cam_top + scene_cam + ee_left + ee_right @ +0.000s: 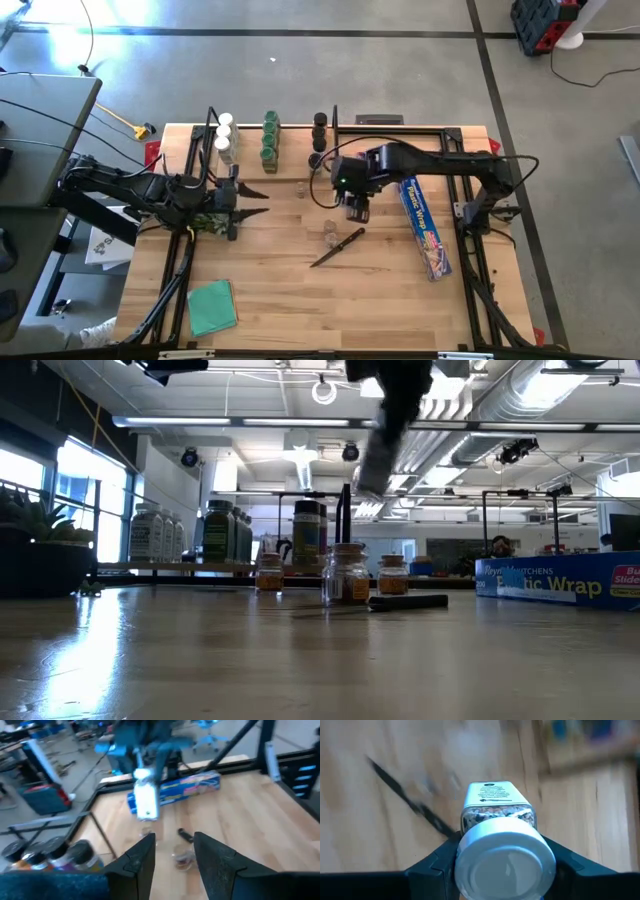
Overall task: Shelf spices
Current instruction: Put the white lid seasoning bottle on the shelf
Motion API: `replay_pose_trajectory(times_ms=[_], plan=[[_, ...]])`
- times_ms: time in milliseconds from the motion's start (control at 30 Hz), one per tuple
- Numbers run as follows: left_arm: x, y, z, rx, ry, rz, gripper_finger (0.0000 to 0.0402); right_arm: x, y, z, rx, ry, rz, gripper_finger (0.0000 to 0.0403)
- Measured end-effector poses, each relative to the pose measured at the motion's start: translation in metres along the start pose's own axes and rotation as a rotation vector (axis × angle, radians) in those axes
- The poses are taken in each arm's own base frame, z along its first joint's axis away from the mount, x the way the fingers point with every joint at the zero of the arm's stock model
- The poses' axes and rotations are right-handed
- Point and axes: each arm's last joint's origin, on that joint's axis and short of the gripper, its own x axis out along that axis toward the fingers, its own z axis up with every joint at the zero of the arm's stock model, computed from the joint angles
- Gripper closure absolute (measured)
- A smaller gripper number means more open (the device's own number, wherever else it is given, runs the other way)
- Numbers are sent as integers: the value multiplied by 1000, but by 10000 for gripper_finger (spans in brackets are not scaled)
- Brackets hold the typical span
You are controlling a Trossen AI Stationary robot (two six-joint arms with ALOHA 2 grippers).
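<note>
- The right claw is clamped on a white-capped spice jar, one dark finger on each side of the cap; only the right wrist view shows this grip plainly, with the label end pointing away over the worktop.
- From above, the right claw hangs over the middle of the worktop, just right of two small clear jars and the knife.
- The low view shows the held jar tilted, well above the surface; three brown-filled jars and the knife sit on the worktop below it.
- The left claw stands partly open with nothing between its fingers; above, it sits at the worktop's left side, near the shelf.
- The left wrist view looks across to the held jar and the blue wrap box beyond.
- The shelf runs along the far edge, carrying white-capped jars, green-capped jars and black-capped jars.
- The blue wrap box lies to the right; a green cloth lies near left.
</note>
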Motion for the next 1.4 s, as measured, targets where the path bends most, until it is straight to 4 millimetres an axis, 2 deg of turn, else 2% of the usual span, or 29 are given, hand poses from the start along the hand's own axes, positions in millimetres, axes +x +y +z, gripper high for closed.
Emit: replay_pose_trajectory(times_ms=[100,267,433,633,1033,1267,1333,1400], plan=[[0,1,1,-29,-5,12,255,-17,11,14,-38,-155,26,221],[3,-4,0,-111,3,-102,214,-22,19,28,-83,-308,60,221],[20,-10,-4,-108,47,-80,160,-9,22,37,-81,-323,73,221],[50,-17,-8,-22,69,69,116,8,27,46,-89,-320,124,221],[96,-15,-21,-109,76,-56,112,5,43,49,-122,-370,177,221],[114,-11,-31,-118,100,-14,113,3,48,50,-131,-394,193,221],[116,-10,-32,-108,95,-20,121,3,48,50,-121,-390,195,221],[117,-11,-32,-94,92,-31,145,3,48,49,-109,-384,198,221]])
